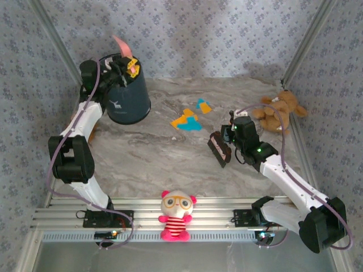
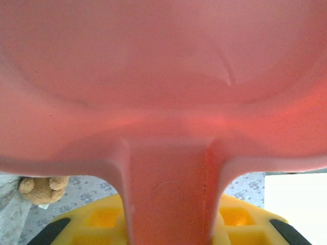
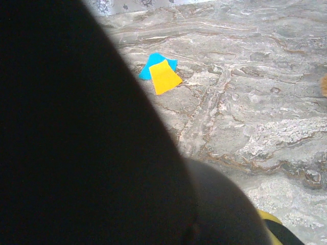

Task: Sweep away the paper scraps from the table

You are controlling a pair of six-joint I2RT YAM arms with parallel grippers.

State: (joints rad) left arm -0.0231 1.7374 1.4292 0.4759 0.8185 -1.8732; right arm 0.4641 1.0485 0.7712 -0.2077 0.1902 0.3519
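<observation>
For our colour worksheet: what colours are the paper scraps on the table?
Orange-yellow and teal-blue: the paper scraps show best in the top external view.

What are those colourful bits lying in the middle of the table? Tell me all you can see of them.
These are paper scraps: flat, angular bits, orange-yellow and teal-blue, in two small clusters where pieces overlap. They lie flat mid-table, touching only the table and each other, between the bin and the brush, apart from both.

- Blurred and cropped at top and sides: pink dustpan (image 2: 163, 76).
- Half hidden behind it: brown teddy bear (image 2: 43, 188).
- Covered at left by a dark, featureless brush (image 3: 76, 143): worktop (image 3: 255, 102).
- Partly under a yellow scrap (image 3: 166, 79): teal scrap (image 3: 155, 57).
</observation>
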